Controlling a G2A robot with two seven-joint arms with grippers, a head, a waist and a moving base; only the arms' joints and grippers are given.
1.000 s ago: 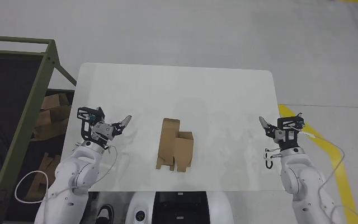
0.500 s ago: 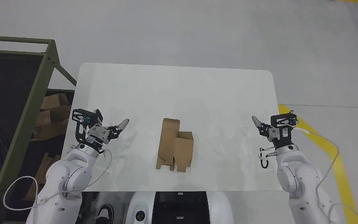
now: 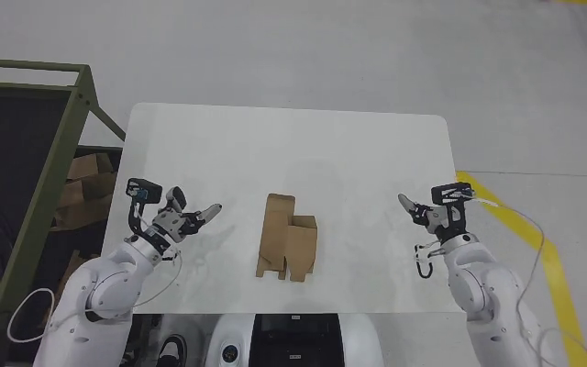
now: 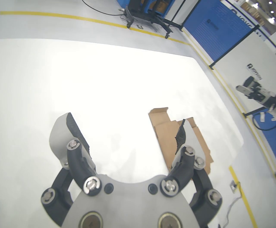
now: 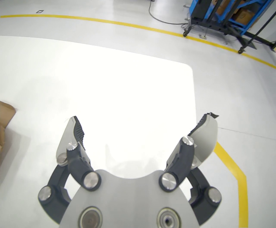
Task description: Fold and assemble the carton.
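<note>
A flattened brown carton (image 3: 287,238) lies near the front middle of the white table (image 3: 293,147), its flaps spread flat. In the left wrist view the carton (image 4: 166,129) shows beyond one fingertip. My left gripper (image 3: 195,215) hovers to the carton's left, open and holding nothing; its own view shows the left gripper (image 4: 126,127) with jaws wide apart. At the table's right edge my right gripper (image 3: 411,225) is open and empty. A corner of the carton (image 5: 5,112) sits at the edge of the right wrist view, where the right gripper (image 5: 142,122) stands spread.
A green-framed bin (image 3: 46,183) holding several cardboard pieces stands off the table's left side. Yellow floor tape (image 3: 541,248) runs past the right edge. Blue carts (image 5: 226,15) stand far off on the floor.
Both grippers have shifted inward toward the carton, the right one further in over the table. The carton has not moved.
</note>
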